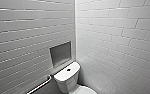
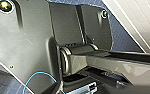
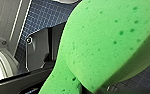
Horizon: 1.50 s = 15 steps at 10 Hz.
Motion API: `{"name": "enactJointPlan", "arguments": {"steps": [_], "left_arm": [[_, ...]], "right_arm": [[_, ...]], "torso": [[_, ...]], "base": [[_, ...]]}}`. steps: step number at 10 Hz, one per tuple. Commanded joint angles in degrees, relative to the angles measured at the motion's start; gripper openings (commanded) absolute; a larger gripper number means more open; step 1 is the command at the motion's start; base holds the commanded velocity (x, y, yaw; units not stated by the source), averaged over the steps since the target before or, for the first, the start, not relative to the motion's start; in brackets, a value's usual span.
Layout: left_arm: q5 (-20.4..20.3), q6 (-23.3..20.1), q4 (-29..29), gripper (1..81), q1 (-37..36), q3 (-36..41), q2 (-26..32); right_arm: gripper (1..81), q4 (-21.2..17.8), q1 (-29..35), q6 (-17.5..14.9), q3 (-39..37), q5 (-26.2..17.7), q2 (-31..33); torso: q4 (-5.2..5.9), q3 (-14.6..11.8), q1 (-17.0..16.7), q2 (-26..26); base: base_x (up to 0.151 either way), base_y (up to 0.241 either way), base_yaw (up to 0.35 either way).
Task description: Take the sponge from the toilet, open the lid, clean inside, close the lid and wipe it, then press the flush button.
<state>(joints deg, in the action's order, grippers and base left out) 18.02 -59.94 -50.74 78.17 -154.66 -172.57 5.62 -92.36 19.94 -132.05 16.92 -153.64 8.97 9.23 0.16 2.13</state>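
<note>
Bright, even light washes the tiled walls, glints on the toilet and leaves the niche shaded grey.

1. From high on the robot we look forward and down into a white-tiled corner, the toilet low in frame.
2. Our left wrist camera faces past the robot's own dark plate toward the blue floor.
3. Our right wrist camera sits tight against the sponge; it shares that blue floor, and the toilet's white curve with the head view.
</note>
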Motion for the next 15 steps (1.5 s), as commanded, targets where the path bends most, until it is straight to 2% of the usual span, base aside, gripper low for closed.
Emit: {"name": "enactJointPlan", "arguments": {"steps": [1,3,5,6,8,11,14,15], "left_arm": [[5.3,-0.3,-0.4,81.1,-3.1,0.1,-0.1],[3.9,0.2,-0.5,81.1,-3.2,0.1,-0.4],[-3.5,1.3,-1.7,81.1,-3.2,0.1,-1.6],[-4.5,1.4,-2.3,81.1,-3.8,0.2,-1.8],[-3.2,1.8,-3.4,81.1,-6.6,0.6,-1.6],[6.1,1.8,-6.0,81.1,-12.9,0.6,0.6],[9.0,1.8,-7.3,81.1,-17.1,0.6,1.5],[11.6,1.8,-7.7,81.1,-18.3,0.5,1.9]], "right_arm": [[1.0,0.9,1.3,-0.1,0.3,-2.4,1.4],[1.0,0.9,1.2,-0.1,0.3,-2.4,1.2],[1.0,0.9,1.2,-0.2,-0.8,-2.8,0.2],[1.0,1.4,1.0,-0.3,-2.1,-2.9,-0.5],[1.0,4.1,0.4,-0.2,-2.6,-2.9,-1.4],[1.0,5.3,-0.2,-0.2,-3.0,-3.0,-2.8],[1.0,5.4,-0.4,-0.2,-4.2,-3.0,-3.7],[1.0,5.6,-0.7,-0.2,-4.6,-3.0,-4.1]], "torso": [[0.00,0.0,0.0,0.1],[0.00,0.0,0.0,-1.2],[0.00,0.0,0.0,-1.3],[0.00,0.0,0.0,-1.3],[0.00,0.0,0.0,-1.3],[0.00,0.0,0.0,-1.3],[0.00,0.0,0.0,-1.3],[0.00,0.0,0.0,-1.3]], "base": [[0.000,0.000,0.000],[0.000,0.000,0.000],[0.000,0.000,0.000],[0.000,0.000,0.000],[0.000,0.000,0.000],[0.000,0.000,0.000],[0.000,0.000,0.000],[0.000,0.000,0.000]]}}
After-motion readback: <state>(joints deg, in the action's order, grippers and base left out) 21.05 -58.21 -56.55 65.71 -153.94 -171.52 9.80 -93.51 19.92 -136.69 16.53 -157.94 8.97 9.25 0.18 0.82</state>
